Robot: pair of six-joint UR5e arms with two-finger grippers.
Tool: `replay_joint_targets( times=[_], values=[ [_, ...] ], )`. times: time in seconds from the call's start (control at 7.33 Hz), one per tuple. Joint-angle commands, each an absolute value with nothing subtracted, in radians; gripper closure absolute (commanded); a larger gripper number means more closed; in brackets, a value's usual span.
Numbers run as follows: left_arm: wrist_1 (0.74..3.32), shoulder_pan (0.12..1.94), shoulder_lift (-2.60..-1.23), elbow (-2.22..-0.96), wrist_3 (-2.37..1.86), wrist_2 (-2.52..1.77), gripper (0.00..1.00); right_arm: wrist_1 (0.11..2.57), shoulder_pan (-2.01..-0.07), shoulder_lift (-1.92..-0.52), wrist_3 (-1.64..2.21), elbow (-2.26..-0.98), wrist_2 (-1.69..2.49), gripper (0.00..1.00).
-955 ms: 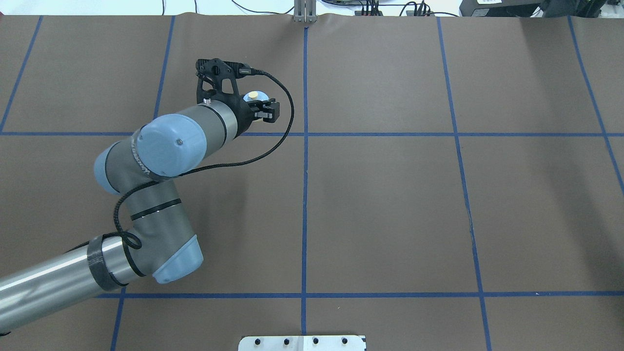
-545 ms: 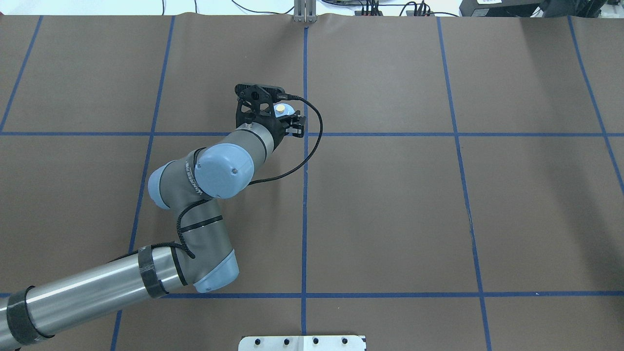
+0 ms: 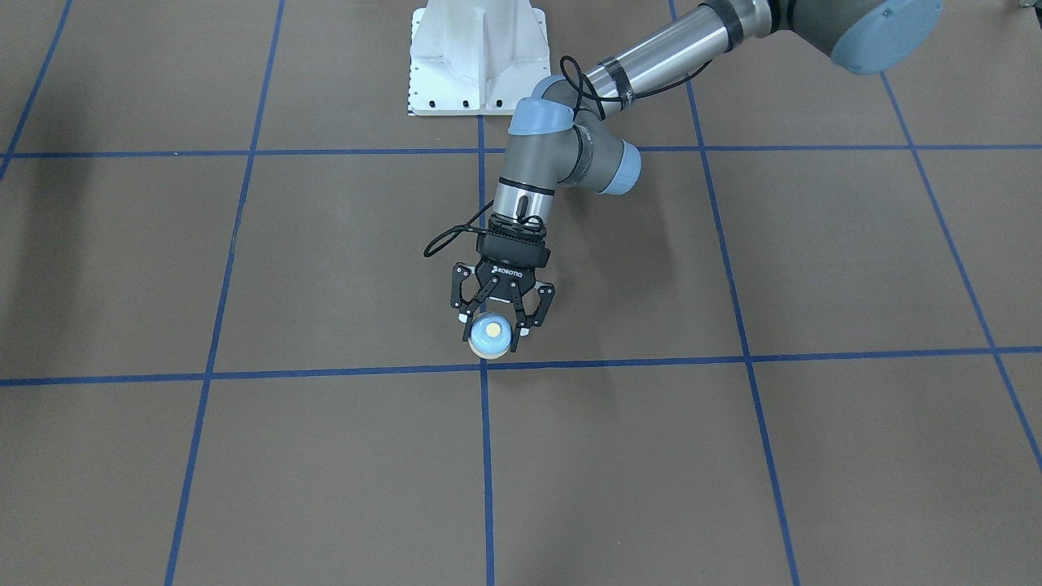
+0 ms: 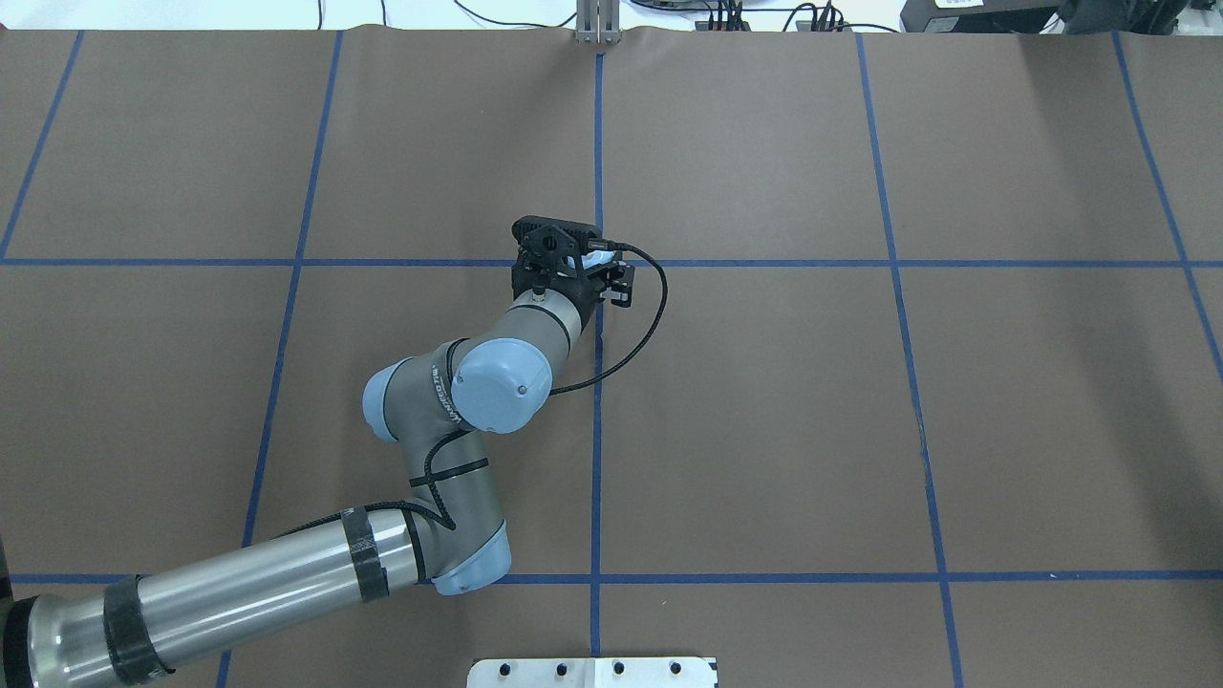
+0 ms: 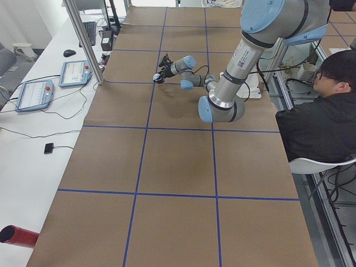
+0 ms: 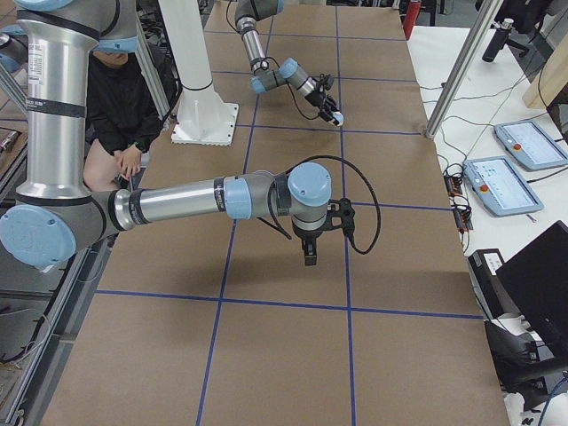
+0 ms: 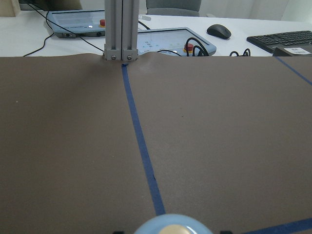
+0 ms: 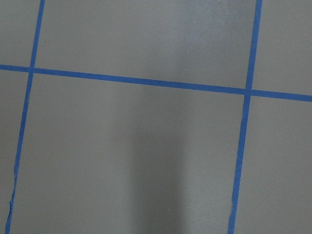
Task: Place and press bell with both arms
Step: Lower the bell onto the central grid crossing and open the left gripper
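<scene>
The light-blue bell (image 3: 492, 335) with its cream button sits between the fingers of my left gripper (image 3: 492, 324), which is shut on it. It is low over the brown table, just on my side of a crossing of blue tape lines; I cannot tell whether it touches the table. In the overhead view the left gripper (image 4: 583, 272) hides most of the bell. The left wrist view shows the bell's top (image 7: 170, 227) at the bottom edge. My right gripper (image 6: 308, 256) shows only in the exterior right view, hanging above the table's right part; I cannot tell whether it is open or shut.
A white bolted pedestal (image 3: 476, 57) stands at the robot's edge. A metal post (image 7: 122, 29) stands at the far edge, straight ahead of the bell. An operator (image 5: 322, 111) sits beside the robot. Control tablets (image 6: 515, 177) lie on the side desk.
My left arm has carried the bell to the right and toward the robot, from the far square just left of the centre line to the tape crossing on the centre line. The gripper stayed shut on it.
</scene>
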State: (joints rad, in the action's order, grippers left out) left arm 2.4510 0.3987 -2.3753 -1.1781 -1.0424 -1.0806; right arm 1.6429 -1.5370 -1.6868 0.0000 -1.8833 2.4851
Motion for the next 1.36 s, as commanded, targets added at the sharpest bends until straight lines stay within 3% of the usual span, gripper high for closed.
replay_joint_targets(
  times=[0.0,0.55,0.68,0.82,1.23],
  values=[
    [2.461,0.388,-2.398,-1.143,-1.042,-1.077,1.0,1.643,-1.537,-1.687,0.0,-1.882,2.485,0.0],
    [2.457,0.368,-2.408,-1.095,-1.042,-1.046,1.0,1.643,-1.537,-1.689,0.0,-1.875,2.485,0.0],
    [2.457,0.367,-2.417,-1.097,-1.04,-1.043,0.58,1.641,-1.537,-1.689,-0.002,-1.871,2.485,0.0],
    [2.453,0.367,-2.433,-1.097,-1.04,-1.043,0.01,1.641,-1.537,-1.689,-0.002,-1.871,2.485,0.0],
    [2.454,0.374,-2.437,-1.117,-1.037,-1.052,0.0,1.641,-1.537,-1.686,-0.002,-1.873,2.485,0.0]
  ],
)
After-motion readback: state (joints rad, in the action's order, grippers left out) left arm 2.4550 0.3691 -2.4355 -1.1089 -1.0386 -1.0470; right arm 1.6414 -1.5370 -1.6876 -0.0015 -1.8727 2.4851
